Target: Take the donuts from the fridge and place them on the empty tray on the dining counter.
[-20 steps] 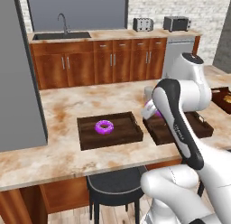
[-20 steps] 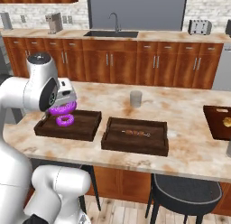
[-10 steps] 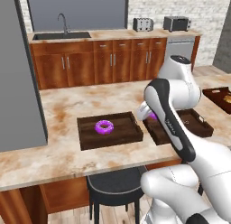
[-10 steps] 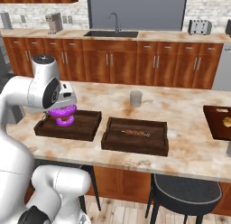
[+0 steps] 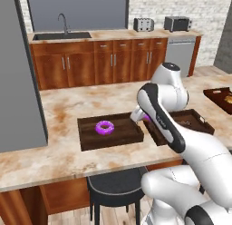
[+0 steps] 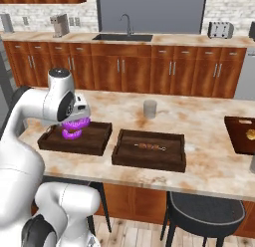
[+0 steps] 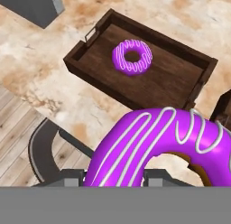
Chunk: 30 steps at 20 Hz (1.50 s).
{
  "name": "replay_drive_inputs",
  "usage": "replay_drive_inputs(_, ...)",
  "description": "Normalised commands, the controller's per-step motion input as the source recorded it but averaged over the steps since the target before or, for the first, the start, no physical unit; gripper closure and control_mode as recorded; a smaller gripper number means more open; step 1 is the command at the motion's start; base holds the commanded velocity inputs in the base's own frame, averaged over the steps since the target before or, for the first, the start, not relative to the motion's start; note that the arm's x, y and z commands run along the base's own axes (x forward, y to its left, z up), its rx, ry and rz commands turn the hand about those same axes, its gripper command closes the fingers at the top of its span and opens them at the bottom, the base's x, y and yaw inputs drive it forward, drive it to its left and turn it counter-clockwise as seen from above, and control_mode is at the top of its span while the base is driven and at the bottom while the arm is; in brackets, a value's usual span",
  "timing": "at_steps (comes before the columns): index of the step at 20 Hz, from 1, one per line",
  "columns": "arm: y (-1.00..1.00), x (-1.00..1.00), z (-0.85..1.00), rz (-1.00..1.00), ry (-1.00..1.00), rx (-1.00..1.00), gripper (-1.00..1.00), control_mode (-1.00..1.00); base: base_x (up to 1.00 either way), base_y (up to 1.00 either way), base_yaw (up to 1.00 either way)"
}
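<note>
On the beige marbled dining counter lies a dark brown tray with one purple-iced donut in its middle. That donut and the tray rim also show in the hand view. My gripper is shut on the second donut, which fills the foreground of the hand view. It hangs just above the tray's right end, near the rim, close to the lying donut. From the left base my own arm hides most of the gripper.
A second brown tray with a reddish-brown skewer lies right beside the first, and a third stands further right. A grey cup stands behind them. Black stools are under the counter's front edge. A tall grey panel rises at the left.
The arm has folded down and the held donut has sunk a little toward the tray's right end. The donut in the tray has not moved.
</note>
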Motion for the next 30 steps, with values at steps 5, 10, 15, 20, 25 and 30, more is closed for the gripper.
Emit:
replay_drive_inputs(5, 0.14, 0.43, -0.43, 0.0, 0.08, 0.0, 1.0, -1.0, 0.0, 0.0, 0.0)
replay_drive_inputs(10, 0.19, 0.38, -0.37, 0.0, 0.07, 0.0, 1.0, -1.0, 0.0, 0.0, 0.0)
replay_drive_inputs(15, 0.11, 0.39, -0.27, 0.0, 0.07, 0.0, 1.0, -1.0, 0.0, 0.0, 0.0)
replay_drive_inputs(20, 0.06, 0.39, -0.22, 0.0, 0.06, 0.0, 1.0, -1.0, 0.0, 0.0, 0.0)
replay_drive_inputs(25, 0.04, 0.37, -0.21, 0.0, 0.03, 0.0, 1.0, -1.0, 0.0, 0.0, 0.0)
replay_drive_inputs(30, 0.02, 0.33, -0.28, 0.0, 0.0, 0.0, 1.0, -1.0, 0.0, 0.0, 0.0)
